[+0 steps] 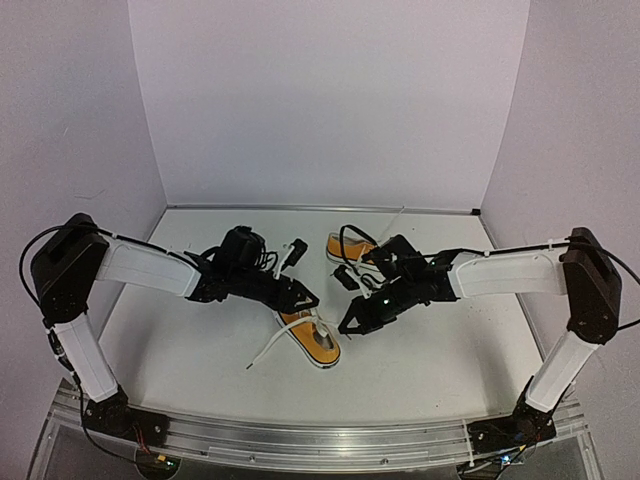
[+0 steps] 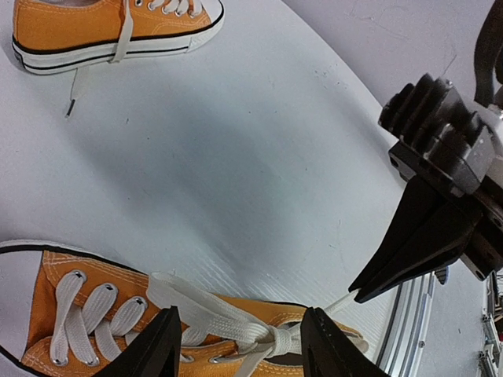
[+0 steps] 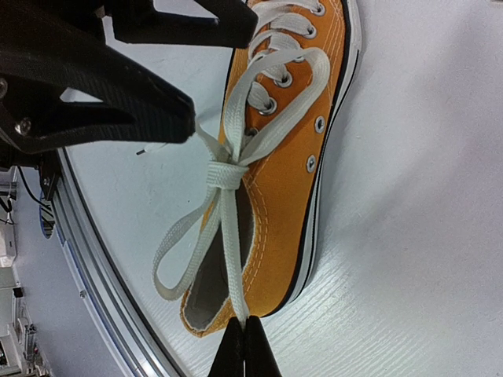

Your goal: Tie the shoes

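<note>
1. Right gripper [image 3: 242, 336] is clamped fully closed, pinching the tail end of a white lace [image 3: 229, 243] right at its tips
2. From the pinch the lace runs straight to a knot [image 3: 224, 174] sitting over the tongue of the near shoe [image 3: 295, 188], and a flat loop [image 3: 174, 259] droops off the knot past the shoe's side
3. Left gripper [image 2: 240, 320] is roughly half open, one finger on each side of the knot, not closed on anything as far as I can see
4. The near shoe's heel opening gapes just by the right fingertips, with a greyish lining showing inside
5. Looks-wise it's orange-yellow canvas with a white sole that has a thin black stripe, metal eyelets and wide white laces criss-crossed up the front
6. It sits between the two grippers, around the middle of the white table [image 2: 259, 157]
7. The far shoe [image 2: 102, 31] matches it and stands further back, well apart, with a loose lace end trailing onto the table
</note>
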You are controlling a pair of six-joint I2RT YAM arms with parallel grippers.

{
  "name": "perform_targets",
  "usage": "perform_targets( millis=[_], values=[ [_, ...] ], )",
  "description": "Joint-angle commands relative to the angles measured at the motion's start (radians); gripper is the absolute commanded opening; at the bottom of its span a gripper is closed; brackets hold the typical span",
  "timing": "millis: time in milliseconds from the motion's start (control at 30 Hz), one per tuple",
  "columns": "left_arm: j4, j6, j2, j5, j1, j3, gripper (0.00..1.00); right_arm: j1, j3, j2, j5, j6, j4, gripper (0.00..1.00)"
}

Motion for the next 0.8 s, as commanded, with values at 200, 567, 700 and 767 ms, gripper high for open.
perform_targets(
  millis=[200, 567, 700, 767],
  values=[
    [-0.202, 0.072, 0.049, -0.153, -0.047, 0.131, 0.55, 0.002, 0.016, -0.009, -0.01, -0.002, 0.017, 0.0],
    [-0.292, 0.09, 0.076, -0.191, -0.063, 0.194, 0.51, 0.002, 0.023, -0.001, -0.015, -0.004, 0.017, 0.0],
    [-0.276, 0.083, 0.061, -0.194, -0.063, 0.186, 0.37, 0.002, 0.022, 0.0, -0.017, -0.004, 0.017, 0.0],
    [-0.262, 0.075, 0.048, -0.197, -0.063, 0.176, 0.3, 0.002, 0.019, 0.0, -0.018, -0.005, 0.017, 0.0]
  ],
)
